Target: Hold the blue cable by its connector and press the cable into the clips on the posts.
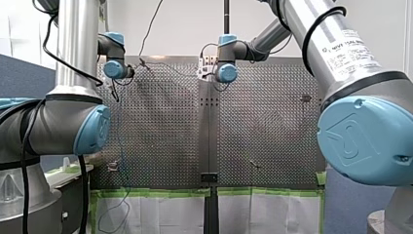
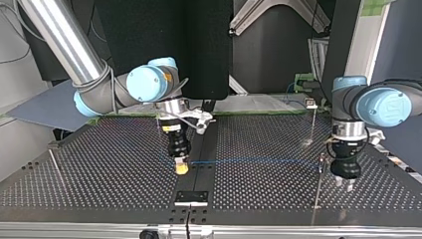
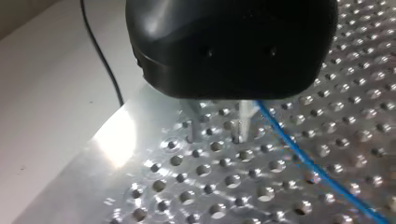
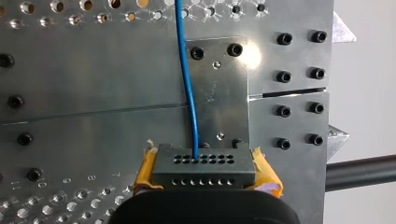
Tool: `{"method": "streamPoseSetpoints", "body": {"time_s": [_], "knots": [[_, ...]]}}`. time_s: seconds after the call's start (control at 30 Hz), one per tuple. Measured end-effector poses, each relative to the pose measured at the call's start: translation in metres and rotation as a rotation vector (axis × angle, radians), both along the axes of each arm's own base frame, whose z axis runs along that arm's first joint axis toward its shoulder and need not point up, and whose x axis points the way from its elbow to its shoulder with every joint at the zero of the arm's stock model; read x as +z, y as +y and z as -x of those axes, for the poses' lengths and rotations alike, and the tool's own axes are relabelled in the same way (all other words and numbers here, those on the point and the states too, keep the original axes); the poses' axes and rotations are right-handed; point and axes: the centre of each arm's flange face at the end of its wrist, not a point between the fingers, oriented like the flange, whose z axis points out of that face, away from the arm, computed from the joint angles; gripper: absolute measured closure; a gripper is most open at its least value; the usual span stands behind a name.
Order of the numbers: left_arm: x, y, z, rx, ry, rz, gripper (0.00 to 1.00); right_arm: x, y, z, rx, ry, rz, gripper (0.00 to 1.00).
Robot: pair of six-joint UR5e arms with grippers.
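The right gripper's [image 4: 205, 171] yellow pads [image 4: 144, 171] are clamped on either side of the dark, hole-studded connector [image 4: 205, 164]. The blue cable [image 4: 186, 84] leaves the connector's upper row of holes and runs straight ahead of the gripper, over a bolted metal plate [image 4: 222, 93]. In the top view this gripper stands upright near the middle of the perforated table [image 2: 99, 164], with its arm coming in from 11 o'clock. From there the cable stretches level toward 3 o'clock, just above the table, to the top of a thin post [image 2: 317, 194]; whether it sits in a clip there cannot be told. The left gripper [image 3: 218, 128] hangs just at that post's 3 o'clock. Its two metal fingers [image 3: 194, 122] point down at the table with a narrow gap between them and nothing in it. The cable passes close beside one finger, outside the gap. Its arm enters the top view from 3 o'clock.
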Motion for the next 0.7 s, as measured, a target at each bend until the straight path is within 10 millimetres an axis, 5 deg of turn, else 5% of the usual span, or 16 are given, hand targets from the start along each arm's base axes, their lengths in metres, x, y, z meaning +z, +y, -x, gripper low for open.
{"method": "streamPoseSetpoints", "body": {"time_s": [0.03,0.27,0.7], "knots": [[-0.001,0.0,0.001,0.0,0.007,0.0,0.0,0.0,0.0,0.0,0.0,0.0,0.0,1.0],[-0.005,0.0,0.011,0.037,0.063,-0.017,0.0,0.0,0.0,0.0,0.0,0.0,-0.001,1.0],[-0.016,-0.022,0.072,-0.056,0.185,0.013,0.0,0.0,0.0,0.0,0.0,-0.002,-0.002,1.0]]}}
